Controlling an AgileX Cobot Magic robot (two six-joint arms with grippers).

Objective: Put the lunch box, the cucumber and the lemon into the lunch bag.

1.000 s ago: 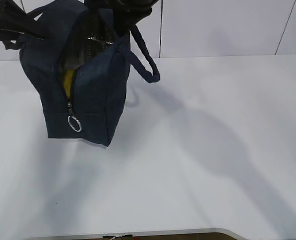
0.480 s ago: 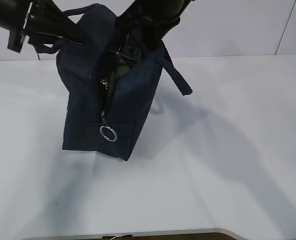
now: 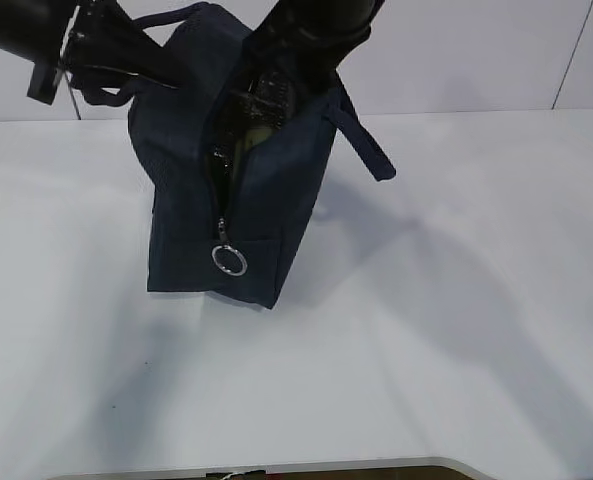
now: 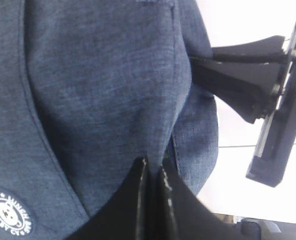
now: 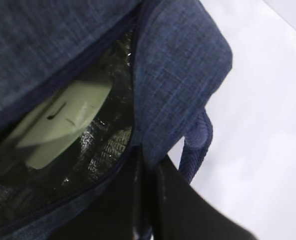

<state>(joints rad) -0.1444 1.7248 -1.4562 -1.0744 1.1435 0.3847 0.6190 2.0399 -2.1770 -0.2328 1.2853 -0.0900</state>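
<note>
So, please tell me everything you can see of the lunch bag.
The lunch bag is boxy, of dark navy fabric, with strap handles and a metal ring pull. It hangs above the white table, zipper open at the top, silvery lining and a pale green lid showing inside. Both grippers pinch its fabric.

The outer camera looks down at a slant across my counter (image 3: 456, 350). Both my wrist cameras sit very close against the lunch bag (image 3: 226, 200), which all three views share.
</note>
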